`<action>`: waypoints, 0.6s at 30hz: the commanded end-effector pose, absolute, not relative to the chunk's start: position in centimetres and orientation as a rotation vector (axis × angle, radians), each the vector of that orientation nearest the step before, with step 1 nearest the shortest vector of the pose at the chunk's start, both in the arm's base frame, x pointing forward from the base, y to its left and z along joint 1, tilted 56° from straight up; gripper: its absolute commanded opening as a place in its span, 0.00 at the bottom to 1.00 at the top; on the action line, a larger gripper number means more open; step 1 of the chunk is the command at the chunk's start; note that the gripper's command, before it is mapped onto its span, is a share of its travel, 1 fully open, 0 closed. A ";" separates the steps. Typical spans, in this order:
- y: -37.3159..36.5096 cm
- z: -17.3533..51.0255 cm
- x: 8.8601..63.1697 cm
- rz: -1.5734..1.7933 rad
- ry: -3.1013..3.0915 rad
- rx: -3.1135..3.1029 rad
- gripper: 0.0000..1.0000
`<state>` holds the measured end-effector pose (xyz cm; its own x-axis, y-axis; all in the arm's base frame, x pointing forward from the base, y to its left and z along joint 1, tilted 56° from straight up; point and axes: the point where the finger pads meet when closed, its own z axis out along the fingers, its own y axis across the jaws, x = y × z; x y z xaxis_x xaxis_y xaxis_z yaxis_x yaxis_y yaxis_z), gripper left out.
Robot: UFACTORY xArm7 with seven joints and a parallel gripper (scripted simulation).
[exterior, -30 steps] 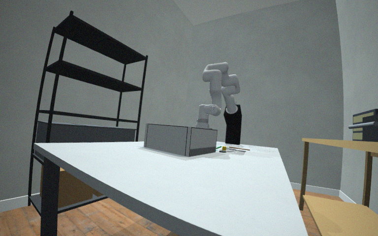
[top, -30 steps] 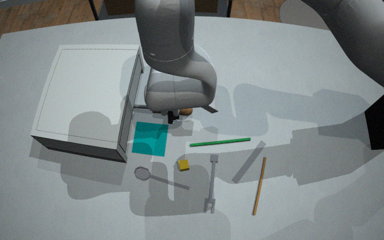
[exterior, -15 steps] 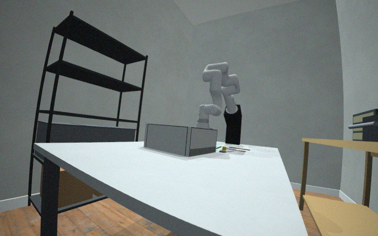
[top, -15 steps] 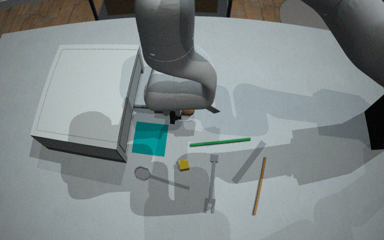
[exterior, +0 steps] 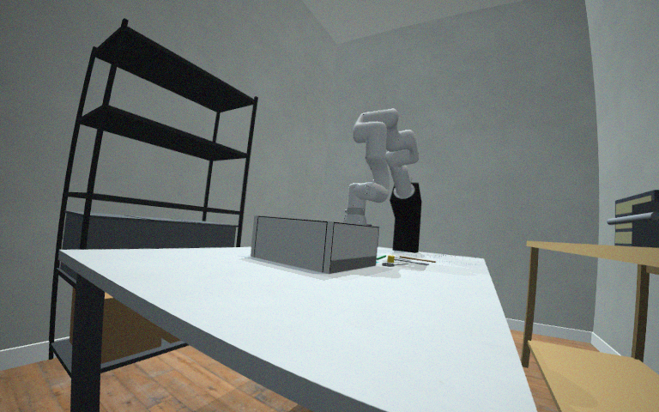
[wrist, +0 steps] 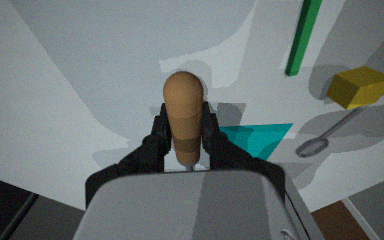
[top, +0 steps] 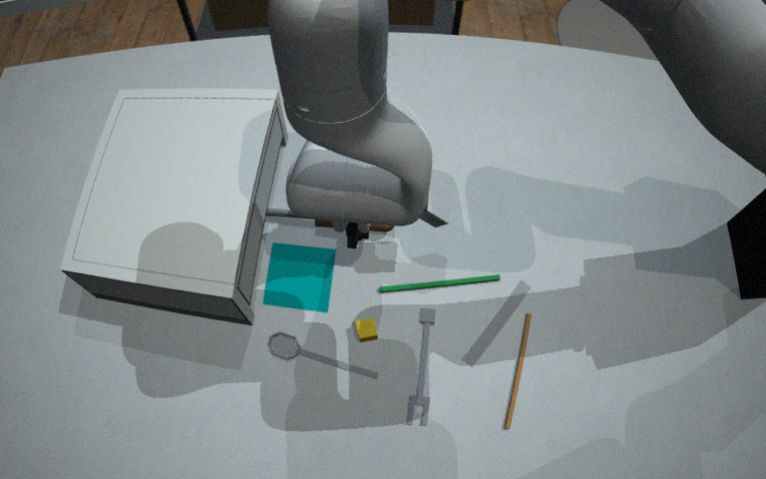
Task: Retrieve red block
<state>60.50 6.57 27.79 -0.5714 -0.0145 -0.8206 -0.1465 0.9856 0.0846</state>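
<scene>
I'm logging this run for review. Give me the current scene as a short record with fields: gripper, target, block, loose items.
gripper: gripper shut on a brown wooden handle, beside the cabinet
target: teal square, nothing on it
red block: not visible in any view
loose items: green stick, yellow cube, orange stick, grey fork-ended tool, grey ring-ended tool, flat grey bar

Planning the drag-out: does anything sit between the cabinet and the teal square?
Nothing visible does: the teal square lies right beside the cabinet. The red block itself is hidden; the yellow cube sits apart.
</scene>
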 end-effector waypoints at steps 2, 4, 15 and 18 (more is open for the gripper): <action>6.5 27.5 60.2 0.176 2.168 -0.111 0.00; 6.5 27.3 60.1 0.176 2.168 -0.111 0.00; 6.5 26.3 59.4 0.176 2.168 -0.111 0.00; 6.5 25.9 59.1 0.176 2.168 -0.111 0.00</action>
<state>59.36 6.55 26.15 -0.5741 -0.0150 -0.8187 -0.1479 0.9853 0.0856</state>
